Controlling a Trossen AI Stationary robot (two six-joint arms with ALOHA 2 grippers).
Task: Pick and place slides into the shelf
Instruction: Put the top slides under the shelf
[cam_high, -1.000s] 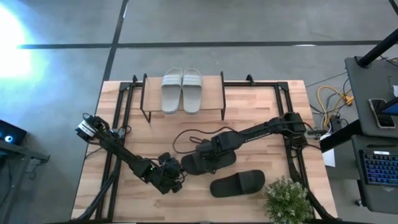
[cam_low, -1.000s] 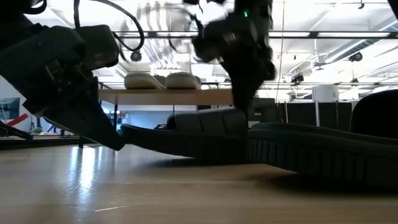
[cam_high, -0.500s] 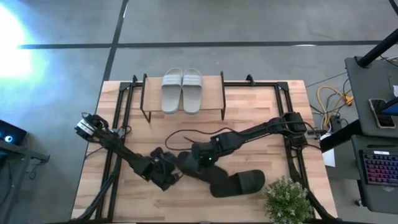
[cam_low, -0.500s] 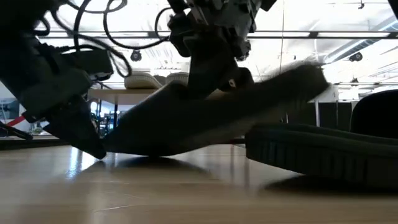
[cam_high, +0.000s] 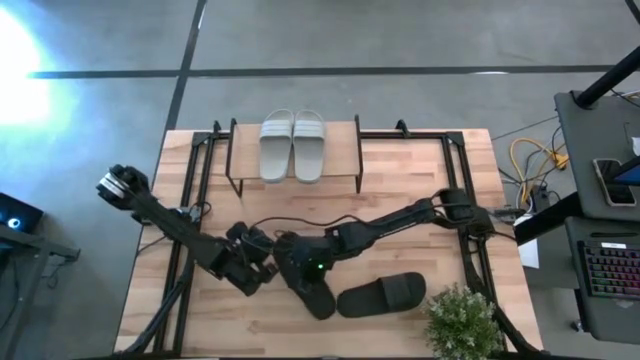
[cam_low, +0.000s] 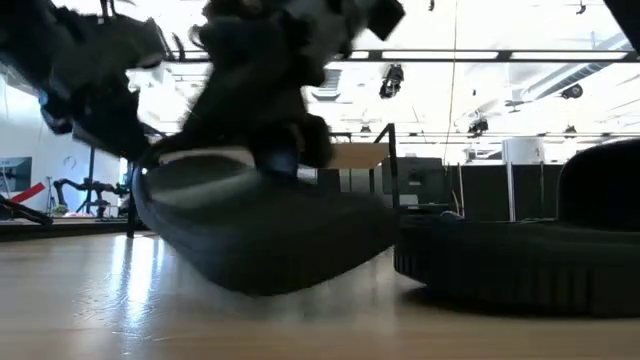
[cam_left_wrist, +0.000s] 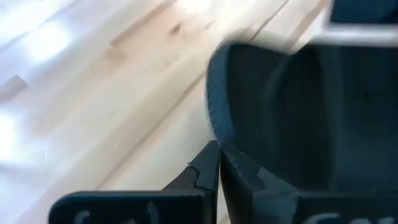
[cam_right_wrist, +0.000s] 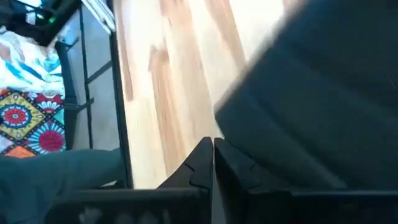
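Slides are half sorted: the grey pair (cam_high: 292, 145) already sits on the shelf (cam_high: 345, 150) at the tabletop's far edge, and the black pair waits near the front edge. One black slide (cam_high: 385, 294) lies flat toward the front right corner, just beside a plant (cam_high: 462, 318). The other black slide (cam_high: 305, 280) is at front centre, tilted, its nose almost touching its mate. The right gripper (cam_high: 322, 262) has its fingers clenched on nothing, next to this slide; the left gripper (cam_high: 258, 262) sits against it on the left, fingers (cam_left_wrist: 208, 171) pressed together, though whether they pinch the slide's edge I cannot tell. So the step looks like lifting or reorienting the third slide. The next move calls for laying it flat on the table beside its mate.
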